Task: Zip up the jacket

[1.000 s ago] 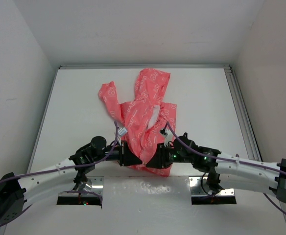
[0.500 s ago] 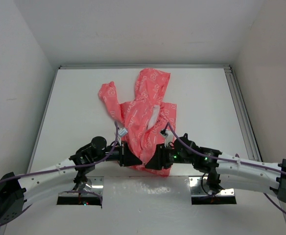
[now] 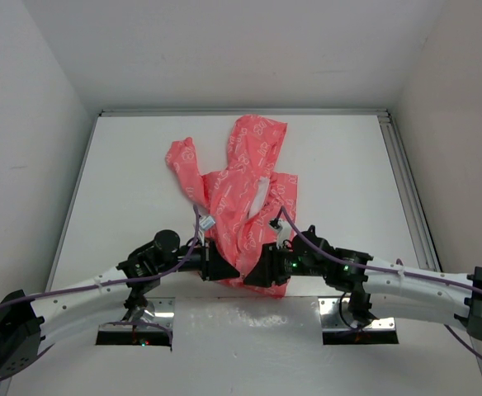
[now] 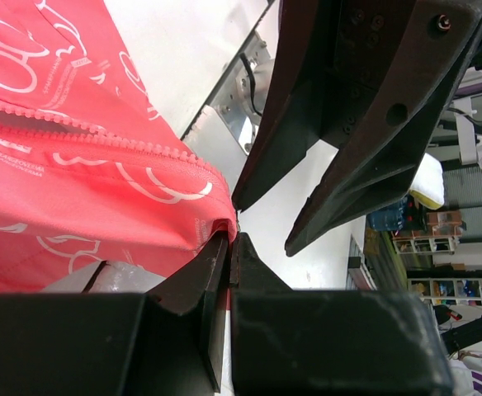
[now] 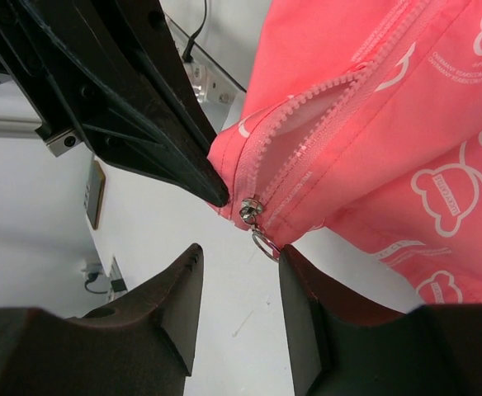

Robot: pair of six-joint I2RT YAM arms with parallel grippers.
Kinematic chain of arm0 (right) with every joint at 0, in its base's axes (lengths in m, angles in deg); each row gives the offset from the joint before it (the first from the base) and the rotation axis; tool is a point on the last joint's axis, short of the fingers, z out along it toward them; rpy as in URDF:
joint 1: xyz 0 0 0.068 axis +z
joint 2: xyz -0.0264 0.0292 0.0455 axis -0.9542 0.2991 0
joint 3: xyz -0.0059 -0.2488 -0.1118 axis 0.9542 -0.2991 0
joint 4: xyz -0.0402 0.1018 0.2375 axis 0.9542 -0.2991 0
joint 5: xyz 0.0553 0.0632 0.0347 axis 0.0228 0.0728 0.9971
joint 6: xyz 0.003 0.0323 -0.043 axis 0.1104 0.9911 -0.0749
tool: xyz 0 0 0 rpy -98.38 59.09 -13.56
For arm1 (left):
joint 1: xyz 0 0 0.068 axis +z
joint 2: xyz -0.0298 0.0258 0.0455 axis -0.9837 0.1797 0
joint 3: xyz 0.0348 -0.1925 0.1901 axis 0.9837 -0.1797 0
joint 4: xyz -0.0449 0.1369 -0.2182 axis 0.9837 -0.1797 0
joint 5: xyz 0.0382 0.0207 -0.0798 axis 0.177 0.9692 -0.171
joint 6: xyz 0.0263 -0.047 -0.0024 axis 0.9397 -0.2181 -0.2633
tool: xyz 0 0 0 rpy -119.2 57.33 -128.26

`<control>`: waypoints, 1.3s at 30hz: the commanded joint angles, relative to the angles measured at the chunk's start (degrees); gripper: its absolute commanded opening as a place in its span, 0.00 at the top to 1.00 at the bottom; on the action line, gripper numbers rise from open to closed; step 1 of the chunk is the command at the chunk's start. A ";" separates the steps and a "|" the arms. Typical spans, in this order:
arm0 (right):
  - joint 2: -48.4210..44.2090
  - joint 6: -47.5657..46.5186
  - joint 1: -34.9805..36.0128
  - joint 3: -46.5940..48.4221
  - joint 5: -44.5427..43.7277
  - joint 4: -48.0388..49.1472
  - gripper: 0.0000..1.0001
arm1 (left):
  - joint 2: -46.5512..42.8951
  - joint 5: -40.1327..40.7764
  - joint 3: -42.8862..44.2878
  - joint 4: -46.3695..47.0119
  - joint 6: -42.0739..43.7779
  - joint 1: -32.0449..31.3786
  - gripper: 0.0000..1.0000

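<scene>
The coral-pink jacket (image 3: 245, 194) with white print lies crumpled on the white table, hood at the far side, hem toward the arms. My left gripper (image 3: 231, 271) is shut on the hem corner of the jacket (image 4: 101, 181) beside the zipper's bottom end. My right gripper (image 3: 257, 274) is open, facing the left one at the hem. In the right wrist view its fingertips (image 5: 193, 260) flank the metal zipper slider (image 5: 252, 211) and its ring pull (image 5: 266, 244); the ring lies against the right finger's tip. The zipper teeth (image 5: 307, 140) are apart above the slider.
The white table (image 3: 125, 190) is walled in by white panels on three sides. A metal rail (image 3: 406, 190) runs along the right edge. Two metal base plates (image 3: 146, 313) sit at the near edge. The other gripper's black fingers (image 4: 340, 124) fill the upper left wrist view.
My right gripper has opened partway in place at the hem. The jacket and the left arm have stayed put.
</scene>
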 commanded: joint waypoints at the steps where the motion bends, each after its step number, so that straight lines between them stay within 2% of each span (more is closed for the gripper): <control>1: 0.15 0.78 0.36 -0.48 -0.45 2.57 0.58 | -0.18 -0.63 0.33 1.83 0.58 -0.59 1.00; 23: 2.69 3.33 2.82 -3.56 -0.09 8.63 0.58 | 1.67 -1.51 1.04 2.54 0.75 -0.67 1.00; 31: 0.67 4.12 2.82 -6.54 -3.26 8.10 0.56 | 0.70 -1.24 1.21 1.66 0.84 -0.67 1.00; 39: 3.04 4.91 4.39 -6.55 -1.50 13.90 0.54 | 0.88 -1.68 0.86 2.36 0.66 -0.67 1.00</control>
